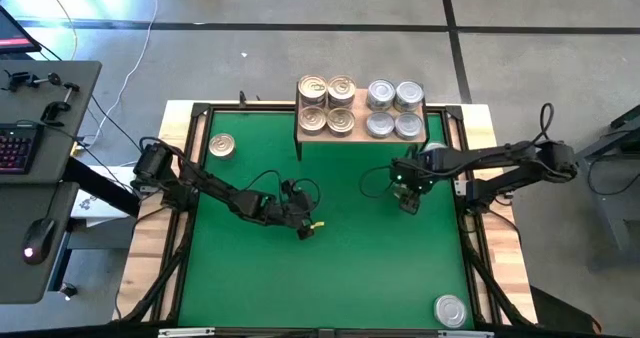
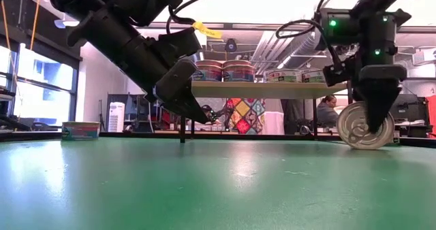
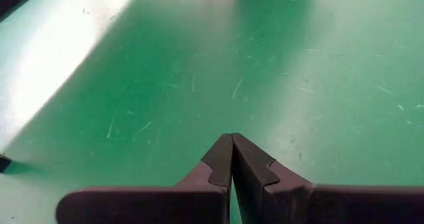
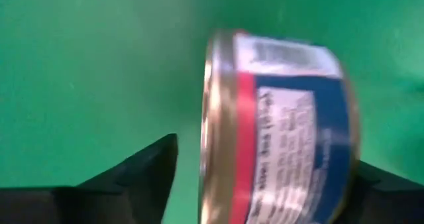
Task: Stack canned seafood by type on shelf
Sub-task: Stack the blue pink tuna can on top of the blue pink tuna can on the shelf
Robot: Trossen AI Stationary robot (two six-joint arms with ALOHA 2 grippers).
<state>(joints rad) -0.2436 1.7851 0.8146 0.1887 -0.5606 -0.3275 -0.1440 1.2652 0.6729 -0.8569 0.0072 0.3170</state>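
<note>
The right gripper hangs over the mat's right half, fingers pointing down and spread wide around a tin that stands on its rim on the green mat, lid face turned toward the low camera. In the right wrist view this tin, with its blue and red label, sits between the two dark fingers, a clear gap showing on one side, so I judge it flanked, not clamped. The tin's flat axis therefore lies level, across the fingers, not upright as a stacked tin needs. The shelf lies beyond the gripper toward the table's far edge, carrying four golden-lidded tins and four silver-lidded tins. The left gripper rests low at mid-mat, fingers pressed together on nothing. A loose golden tin sits far-left; a silver tin sits near-right. The far finger's contact with the upended tin is hidden, and from above that tin is covered by the arm.
</note>
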